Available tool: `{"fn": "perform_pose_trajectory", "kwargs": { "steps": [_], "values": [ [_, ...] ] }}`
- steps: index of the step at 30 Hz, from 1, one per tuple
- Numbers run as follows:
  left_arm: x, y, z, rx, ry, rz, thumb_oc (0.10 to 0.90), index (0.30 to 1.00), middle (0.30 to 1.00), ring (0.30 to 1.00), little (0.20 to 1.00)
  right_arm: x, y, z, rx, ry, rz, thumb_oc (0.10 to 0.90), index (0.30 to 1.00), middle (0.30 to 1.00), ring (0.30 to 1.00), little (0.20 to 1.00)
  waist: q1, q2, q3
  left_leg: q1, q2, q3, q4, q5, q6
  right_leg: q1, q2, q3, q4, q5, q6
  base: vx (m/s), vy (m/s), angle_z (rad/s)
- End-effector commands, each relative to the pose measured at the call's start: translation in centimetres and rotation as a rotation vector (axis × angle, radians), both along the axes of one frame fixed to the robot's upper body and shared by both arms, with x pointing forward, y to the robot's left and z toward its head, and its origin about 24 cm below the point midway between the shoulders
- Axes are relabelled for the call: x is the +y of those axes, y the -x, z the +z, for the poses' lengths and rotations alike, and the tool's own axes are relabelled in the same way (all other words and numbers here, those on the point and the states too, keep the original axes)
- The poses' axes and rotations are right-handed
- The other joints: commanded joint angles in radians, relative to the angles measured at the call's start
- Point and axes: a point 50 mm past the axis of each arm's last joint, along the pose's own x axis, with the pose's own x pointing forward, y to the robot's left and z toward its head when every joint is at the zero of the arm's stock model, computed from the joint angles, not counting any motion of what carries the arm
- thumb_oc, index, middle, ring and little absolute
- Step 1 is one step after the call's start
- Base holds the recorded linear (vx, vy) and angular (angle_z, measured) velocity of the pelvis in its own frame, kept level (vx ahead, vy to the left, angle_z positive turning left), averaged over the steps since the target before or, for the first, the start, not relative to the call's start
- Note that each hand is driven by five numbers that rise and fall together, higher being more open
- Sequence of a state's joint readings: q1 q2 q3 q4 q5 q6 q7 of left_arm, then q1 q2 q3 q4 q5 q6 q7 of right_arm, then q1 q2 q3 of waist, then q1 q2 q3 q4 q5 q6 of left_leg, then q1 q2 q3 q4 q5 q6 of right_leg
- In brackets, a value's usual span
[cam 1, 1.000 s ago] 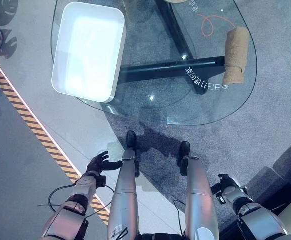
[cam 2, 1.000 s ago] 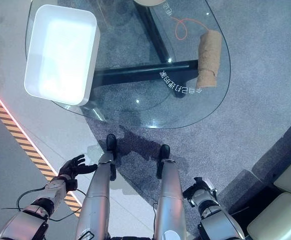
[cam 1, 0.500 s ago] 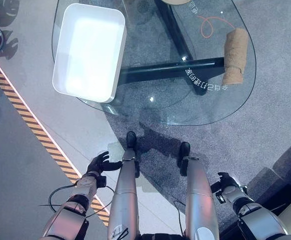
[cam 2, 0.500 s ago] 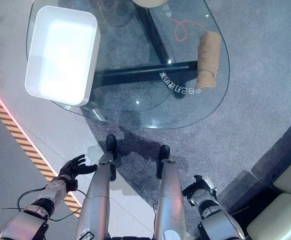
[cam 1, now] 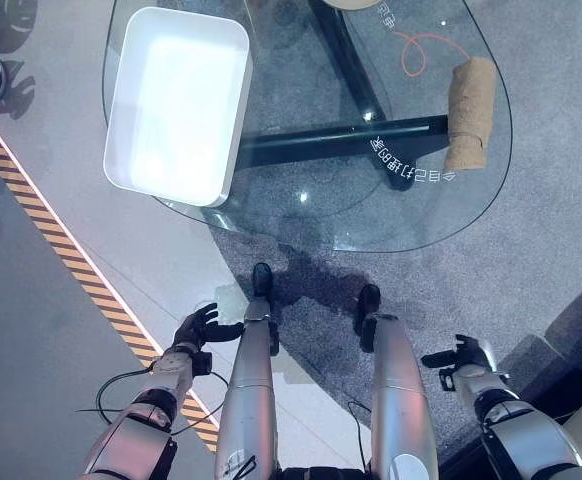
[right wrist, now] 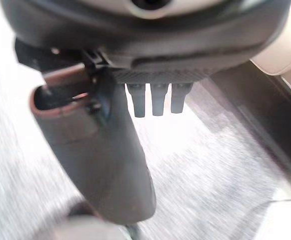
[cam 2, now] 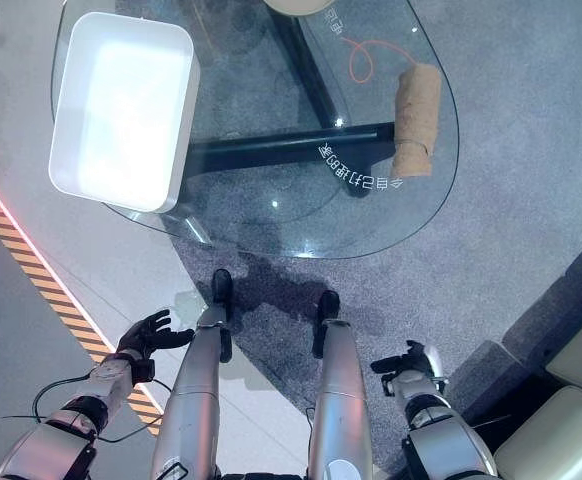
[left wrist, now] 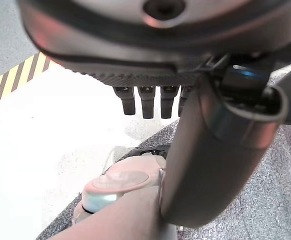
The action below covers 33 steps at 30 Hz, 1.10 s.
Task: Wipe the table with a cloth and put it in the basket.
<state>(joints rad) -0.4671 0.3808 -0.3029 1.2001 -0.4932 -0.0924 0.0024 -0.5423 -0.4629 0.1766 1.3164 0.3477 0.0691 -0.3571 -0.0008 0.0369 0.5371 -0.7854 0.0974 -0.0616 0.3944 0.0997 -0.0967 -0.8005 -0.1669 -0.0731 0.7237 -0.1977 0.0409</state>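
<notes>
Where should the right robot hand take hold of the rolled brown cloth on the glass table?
Probably across the middle of the cloth, coming from above on the robot's right. It lies as a long roll near the table's right edge, free of the basket. The right robot hand hangs low, open.

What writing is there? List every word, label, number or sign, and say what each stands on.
White print on the glass table, near its front right: a row of characters, upside down from here, too small to read surely.
Second white print at the table's far edge: cut off, unreadable.
Yellow-and-black striped tape on the floor: a marking, no words.
Nothing else bears text.
</notes>
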Motion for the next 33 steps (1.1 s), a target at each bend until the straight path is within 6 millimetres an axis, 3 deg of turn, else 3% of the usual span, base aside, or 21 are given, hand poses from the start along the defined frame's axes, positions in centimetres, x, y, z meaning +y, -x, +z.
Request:
{"fn": "perform_pose_trajectory", "kwargs": {
  "steps": [1,6,13,16,18,22,30,33],
  "values": [
    [1.6,3.6,-2.4,0.138,-0.047,-0.004,0.8,0.9,0.9,0.9,0.9,-6.2,2.8,2.5,-0.077,0.135,-0.236,0.8,0.9,0.9,0.9,0.9,0.02,-0.019,-0.017,-0.057,0.003,0.008,0.269,-0.18,0.063,0.005,-0.019,0.032,-0.109,0.15,0.012,0.03,-0.049,0.06],
    [1.9,3.9,-2.4,0.147,-0.055,-0.004,0.8,0.9,0.9,0.9,0.9,-8.1,1.5,6.1,-0.272,0.199,-0.342,0.8,0.9,0.9,0.9,0.9,0.023,-0.022,-0.017,-0.061,0.004,0.002,0.277,-0.188,0.069,0.0,-0.019,0.025,-0.097,0.151,0.014,0.01,-0.013,0.01],
    [2.1,4.0,-2.5,0.15,-0.054,-0.007,0.8,0.9,0.9,0.9,0.9,-8.7,-1.4,11.5,-0.531,0.252,-0.321,0.8,0.9,0.9,0.9,0.9,0.022,-0.02,-0.017,-0.069,0.003,-0.001,0.278,-0.191,0.072,-0.016,-0.02,0.026,-0.092,0.156,0.014,0.0,0.0,0.0],
    [1.9,3.8,-2.3,0.143,-0.05,-0.004,0.8,0.9,0.9,0.9,0.9,-7.8,-3.7,15.0,-0.657,0.269,-0.237,0.8,0.9,0.9,0.9,0.9,0.019,-0.02,-0.017,-0.074,0.001,0.0,0.273,-0.188,0.072,-0.024,-0.02,0.026,-0.094,0.157,0.013,-0.01,0.018,0.03],
    [1.9,3.7,-2.3,0.14,-0.049,-0.003,0.8,0.9,0.9,0.9,0.9,-7.2,-4.5,16.1,-0.694,0.268,-0.203,0.8,0.9,0.9,0.9,0.9,0.019,-0.02,-0.017,-0.075,0.0,0.0,0.268,-0.186,0.071,-0.026,-0.02,0.025,-0.097,0.158,0.014,-0.01,0.01,0.02],
    [1.7,3.3,-2.1,0.135,-0.04,-0.005,0.8,0.9,0.9,0.9,0.9,-4.8,-7.1,20.2,-0.805,0.273,-0.067,0.8,0.9,0.9,0.9,0.9,0.02,-0.015,-0.017,-0.073,0.0,0.002,0.248,-0.177,0.067,-0.032,-0.021,0.026,-0.104,0.155,0.012,-0.02,0.031,0.0],
    [1.1,3.2,-2.2,0.135,-0.027,-0.022,0.8,0.9,0.9,0.9,0.9,-1.6,-9.8,25.0,-0.906,0.246,0.086,0.8,0.9,0.9,0.9,0.9,0.031,0.004,-0.017,-0.061,-0.002,0.008,0.217,-0.167,0.063,-0.032,-0.021,0.025,-0.112,0.144,0.006,-0.01,0.022,0.0],
    [1.0,3.1,-2.1,0.135,-0.026,-0.029,0.8,0.9,0.9,0.9,0.9,-0.7,-10.4,25.9,-0.909,0.233,0.113,0.8,0.9,0.9,0.9,0.9,0.036,0.008,-0.017,-0.057,-0.004,0.01,0.209,-0.165,0.063,-0.03,-0.019,0.024,-0.116,0.142,0.004,0.0,0.0,0.0]
  ]
}}
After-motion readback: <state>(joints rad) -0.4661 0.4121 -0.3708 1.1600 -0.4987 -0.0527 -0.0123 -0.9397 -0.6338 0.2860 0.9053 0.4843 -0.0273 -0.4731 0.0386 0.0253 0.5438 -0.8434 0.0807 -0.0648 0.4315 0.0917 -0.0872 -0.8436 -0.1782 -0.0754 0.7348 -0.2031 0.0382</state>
